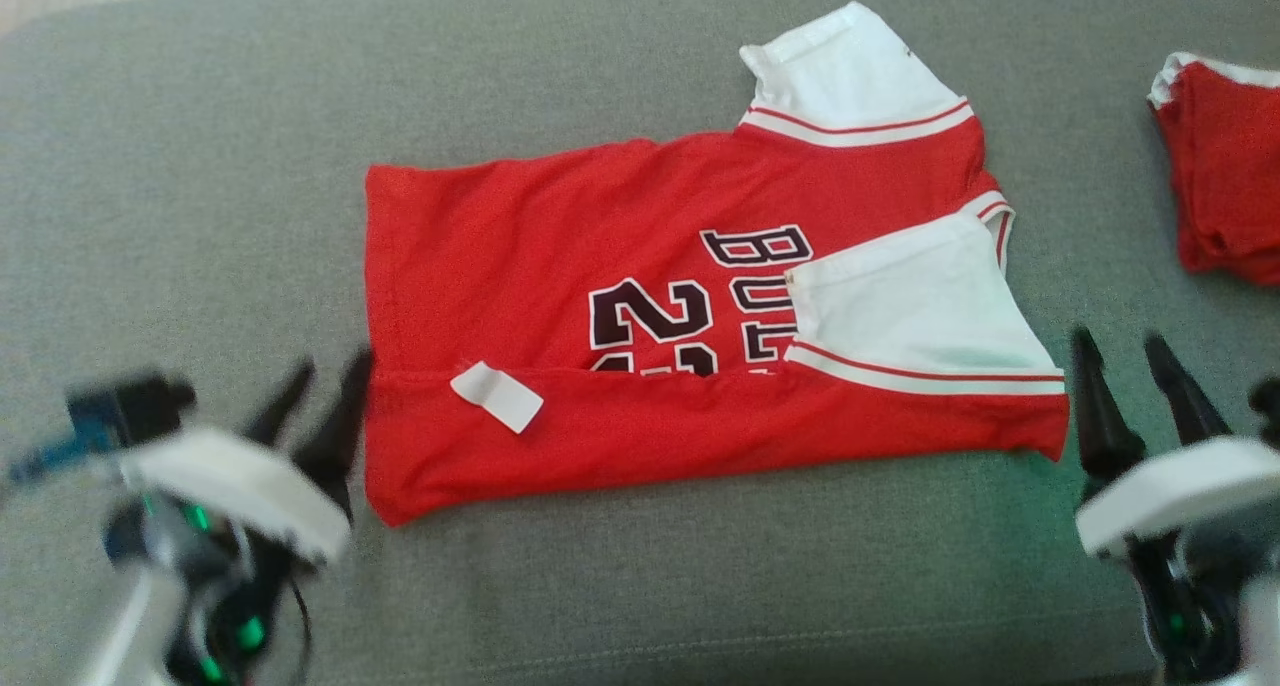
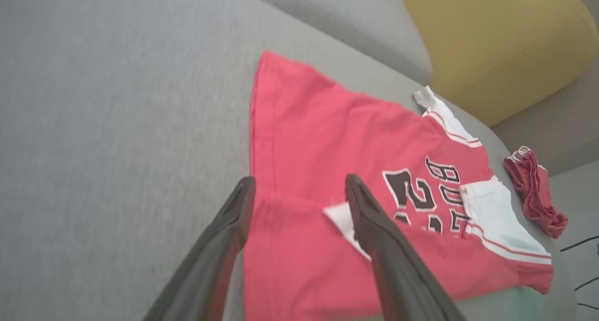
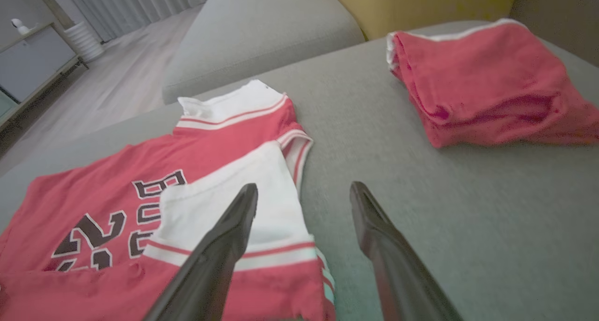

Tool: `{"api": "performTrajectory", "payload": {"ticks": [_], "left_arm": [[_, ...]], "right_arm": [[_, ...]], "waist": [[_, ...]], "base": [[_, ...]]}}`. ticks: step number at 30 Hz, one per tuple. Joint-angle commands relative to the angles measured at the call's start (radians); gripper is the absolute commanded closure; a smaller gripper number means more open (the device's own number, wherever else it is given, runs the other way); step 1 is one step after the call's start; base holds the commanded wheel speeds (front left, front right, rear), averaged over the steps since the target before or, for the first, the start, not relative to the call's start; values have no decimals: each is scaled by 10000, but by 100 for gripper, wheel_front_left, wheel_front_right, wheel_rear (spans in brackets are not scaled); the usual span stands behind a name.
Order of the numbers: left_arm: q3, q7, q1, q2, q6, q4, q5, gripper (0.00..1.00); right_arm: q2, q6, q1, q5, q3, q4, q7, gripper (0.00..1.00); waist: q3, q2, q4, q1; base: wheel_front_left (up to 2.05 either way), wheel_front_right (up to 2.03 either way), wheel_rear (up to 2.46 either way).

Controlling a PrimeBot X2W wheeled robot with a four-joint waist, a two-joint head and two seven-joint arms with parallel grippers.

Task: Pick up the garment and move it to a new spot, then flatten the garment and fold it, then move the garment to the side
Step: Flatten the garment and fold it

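A wide grey sofa seat (image 1: pixel 200 166) carries everything we see, with a yellow cushion (image 2: pixel 491 40) behind it. The garment (image 1: pixel 560 226), a red jersey with white sleeves, lies flat at the middle of the seat. Its near long edge is folded up over itself as a band, and one white sleeve (image 1: pixel 910 316) is folded in over the chest. Well apart from it, to the right, a second red garment (image 1: pixel 1225 176) with white trim sits folded in a pile. Our left gripper (image 1: pixel 330 386) stands just beside the jersey's near left corner, fingers spread and holding nothing. In the left wrist view one finger shows over grey fabric and the other over the red band. Our right gripper (image 1: pixel 1135 386) sits just off the near right corner, likewise spread wide and empty, over bare sofa. On the chest we read black, white-edged letters (image 1: pixel 755 246), "BUL", the rest covered by the band. Beside them is a large "2", the next digit cut off by the fold. A small white tag (image 1: pixel 497 396) lies on the band; any print on it is too small to read.
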Motion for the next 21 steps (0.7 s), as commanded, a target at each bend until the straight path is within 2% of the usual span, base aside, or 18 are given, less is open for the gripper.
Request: {"api": "performTrajectory", "payload": {"ticks": [1,5,8,12,21], "left_arm": [[378,311,-1200,555,-87,-369,223,0],[145,1125,-2829,1181,-251,51,672,0],[-165,1724,-3931,1439,-429,577,948,0],[-473,2237,-5129,1587,-622,1408,1228,0],[-716,2473,-6491,1744,-614,3271,1737,0]], "right_arm": [[-99,65,-721,-177,430,-534,104,0],[-309,65,-1597,-345,955,-671,236,0],[-491,65,-2281,-419,1415,-618,248,0],[-640,65,-3007,-352,2046,-435,187,0],[-774,65,-3781,-126,2887,145,-215,0]], "waist": [[185,0,-80,0],[611,0,-200,0],[1017,0,-334,0],[1586,0,-565,0],[2297,0,-1042,0]], "base": [[0,0,0],[0,0,0],[0,0,0],[0,0,0],[0,0,0]]}}
